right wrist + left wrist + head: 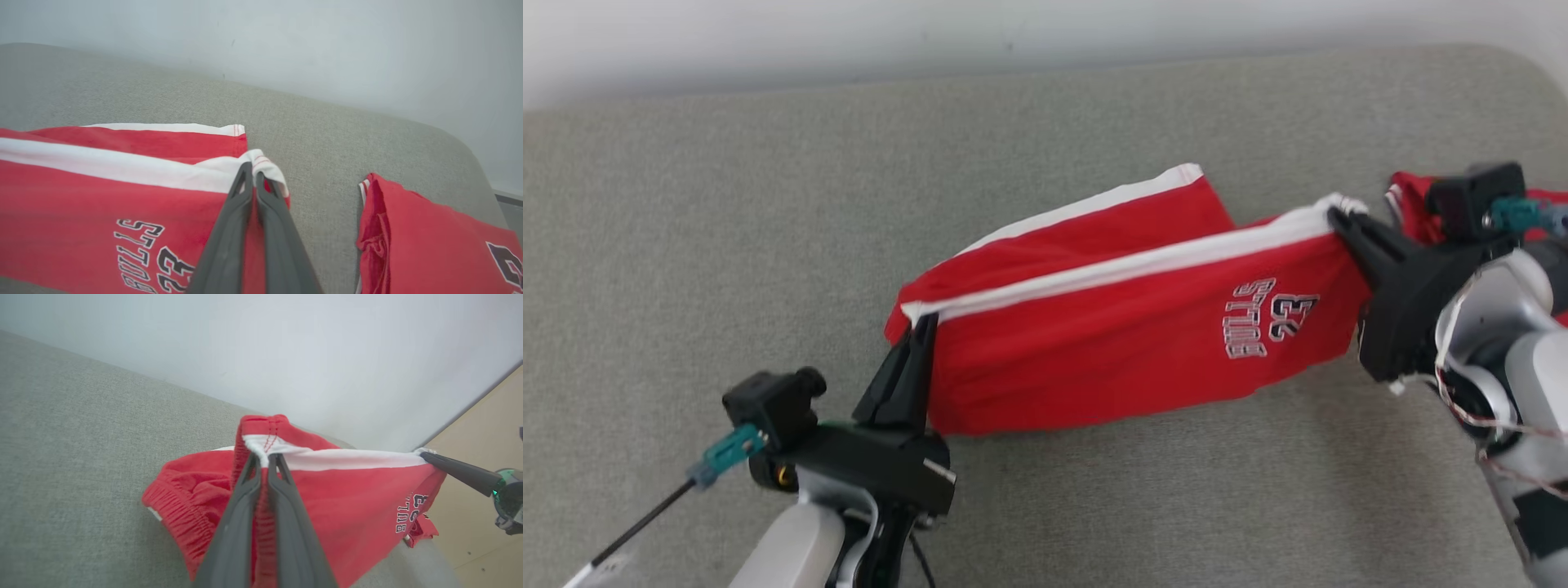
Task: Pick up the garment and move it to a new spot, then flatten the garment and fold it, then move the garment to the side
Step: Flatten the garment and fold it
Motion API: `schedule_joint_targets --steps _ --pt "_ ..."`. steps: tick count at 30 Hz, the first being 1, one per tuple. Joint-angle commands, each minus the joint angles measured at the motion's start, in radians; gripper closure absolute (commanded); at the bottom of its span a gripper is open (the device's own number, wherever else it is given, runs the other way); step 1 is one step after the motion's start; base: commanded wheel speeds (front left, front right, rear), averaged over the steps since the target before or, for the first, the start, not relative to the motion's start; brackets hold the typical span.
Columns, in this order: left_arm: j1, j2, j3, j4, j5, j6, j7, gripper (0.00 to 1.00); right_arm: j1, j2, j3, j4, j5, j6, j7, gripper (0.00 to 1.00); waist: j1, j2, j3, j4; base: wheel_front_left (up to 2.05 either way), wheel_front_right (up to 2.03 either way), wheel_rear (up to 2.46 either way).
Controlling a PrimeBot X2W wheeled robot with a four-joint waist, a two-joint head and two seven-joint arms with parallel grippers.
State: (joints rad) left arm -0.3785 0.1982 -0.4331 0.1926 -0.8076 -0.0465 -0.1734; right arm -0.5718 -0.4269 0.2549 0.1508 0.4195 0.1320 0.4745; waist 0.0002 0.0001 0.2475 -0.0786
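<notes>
The garment is a pair of red shorts with white side stripes and a printed logo, stretched between both arms above the grey table. My left gripper is shut on its waistband end at the lower left; the left wrist view shows the fingers pinching the gathered waistband of the garment. My right gripper is shut on the white-striped hem corner at the right, and in the right wrist view that gripper clamps the hem of the garment.
A second red garment lies folded on the table near the right edge, behind my right wrist. The grey padded table runs to a pale wall at the back. A wooden floor shows beyond the table's end.
</notes>
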Motion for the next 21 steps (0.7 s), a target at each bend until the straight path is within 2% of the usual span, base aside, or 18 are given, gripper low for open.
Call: schedule_joint_targets --steps 1,12,21 --pt "-0.020 -0.003 0.001 0.008 0.007 0.003 0.002 1.00 -0.024 0.004 0.006 0.013 -0.011 -0.003 -0.016 1.00 -0.0002 -0.0001 0.049 0.041 0.00 0.00 0.00" --pt "-0.167 -0.068 0.003 0.133 0.039 0.061 -0.018 1.00 -0.232 0.075 0.043 0.259 -0.105 -0.003 -0.186 1.00 -0.0002 -0.0001 0.142 0.106 0.00 0.00 0.00" --pt "-0.254 -0.099 0.001 0.235 0.055 0.092 -0.031 1.00 -0.338 0.132 0.032 0.440 -0.160 -0.003 -0.241 1.00 -0.0002 -0.0001 0.167 0.130 0.00 0.00 0.00"
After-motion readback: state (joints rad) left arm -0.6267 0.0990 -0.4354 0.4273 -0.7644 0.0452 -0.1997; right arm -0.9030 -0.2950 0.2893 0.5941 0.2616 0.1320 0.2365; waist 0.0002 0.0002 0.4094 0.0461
